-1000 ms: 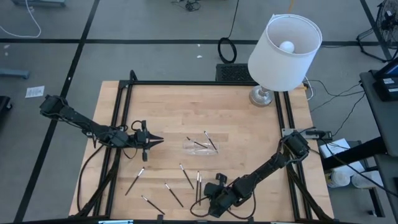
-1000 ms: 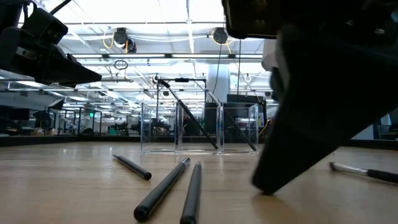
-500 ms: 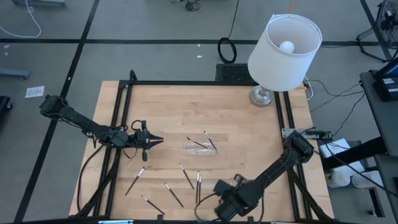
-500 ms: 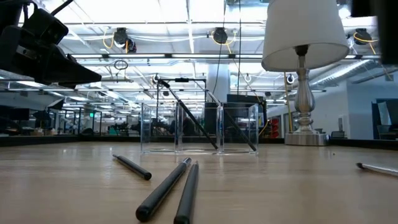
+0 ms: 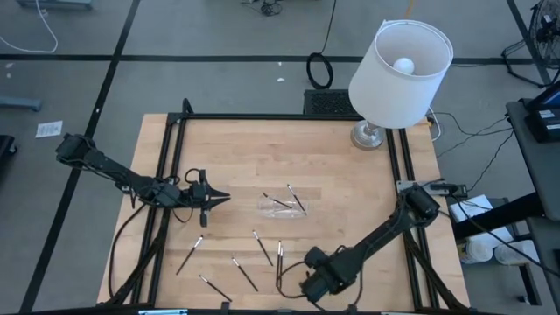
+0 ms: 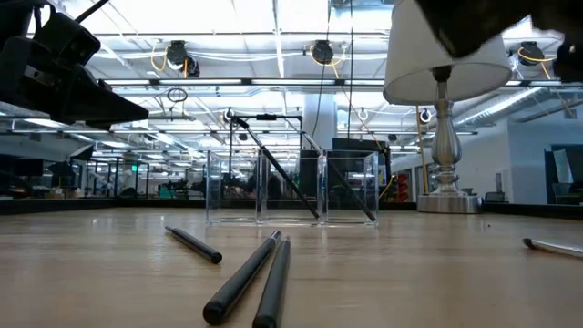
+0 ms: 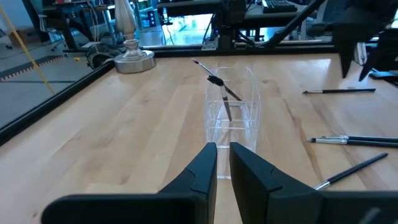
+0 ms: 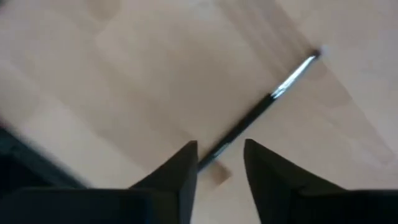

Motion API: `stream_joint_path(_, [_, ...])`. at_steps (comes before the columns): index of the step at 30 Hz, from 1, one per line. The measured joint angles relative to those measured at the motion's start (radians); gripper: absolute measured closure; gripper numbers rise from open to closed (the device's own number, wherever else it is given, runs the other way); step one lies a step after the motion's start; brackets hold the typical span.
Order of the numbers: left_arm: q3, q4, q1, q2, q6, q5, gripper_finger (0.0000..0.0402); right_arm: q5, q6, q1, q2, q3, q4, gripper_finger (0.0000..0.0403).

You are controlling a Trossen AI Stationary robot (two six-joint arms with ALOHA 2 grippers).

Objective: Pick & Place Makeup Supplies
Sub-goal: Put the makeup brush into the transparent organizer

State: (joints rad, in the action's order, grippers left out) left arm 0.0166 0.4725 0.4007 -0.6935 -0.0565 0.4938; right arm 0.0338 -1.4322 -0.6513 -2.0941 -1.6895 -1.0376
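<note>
At the table's near edge the right gripper [image 5: 308,287] is now parting its fingers over one stick [image 8: 264,106], having shifted slightly; left gripper [image 5: 216,199] narrow; tray [image 5: 282,205] holding two sticks.

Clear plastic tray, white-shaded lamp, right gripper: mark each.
Clear plastic tray [image 7: 233,118]: left wrist view, front wall.
White-shaded lamp [image 5: 401,74]: high view, shade's side.
Right gripper [image 8: 219,163]: right wrist view, gap between fingertips, over a stick.
</note>
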Motion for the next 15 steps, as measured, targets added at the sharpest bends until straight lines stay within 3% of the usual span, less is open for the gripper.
stream_joint_path(8, [0.000,0.000,0.000,0.000,0.002,0.000,0.0350,0.029,-0.049,0.042,0.000,0.132,0.121,0.0223])
stream_joint_path(15, [0.000,0.001,0.000,0.000,0.003,0.001,0.0350,0.084,0.013,0.061,0.008,0.233,0.218,0.0240])
